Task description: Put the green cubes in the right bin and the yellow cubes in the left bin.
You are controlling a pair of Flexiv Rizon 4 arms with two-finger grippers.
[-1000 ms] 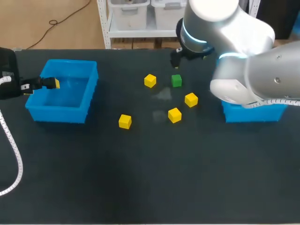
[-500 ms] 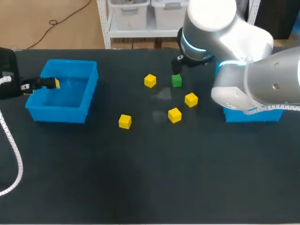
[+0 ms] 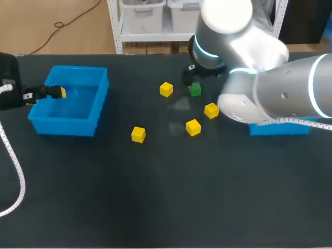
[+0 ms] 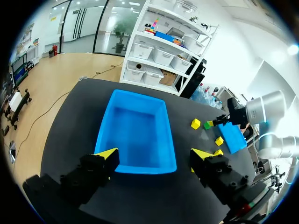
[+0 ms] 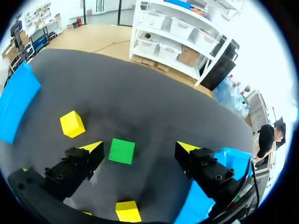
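Observation:
The green cube (image 3: 195, 90) lies on the black table (image 3: 155, 197) right of centre at the back. In the right wrist view the green cube (image 5: 122, 151) sits on the table just ahead of my open right gripper (image 5: 140, 149), nearer one finger, touching neither. Yellow cubes (image 3: 166, 89) (image 3: 211, 110) (image 3: 193, 127) (image 3: 138, 134) are scattered around the middle. My left gripper (image 4: 154, 154) hangs open and empty over the left wall of the left blue bin (image 4: 103, 135). The left bin (image 3: 102, 98) holds nothing.
My right arm (image 3: 270, 88) covers most of the right blue bin (image 3: 280, 128); only its front wall shows. One yellow cube (image 5: 72, 123) lies beside the green one, another (image 5: 128, 211) in front of it.
My right arm has swung leftward and brought its gripper down close to the green cube. The left arm and all cubes have stayed put.

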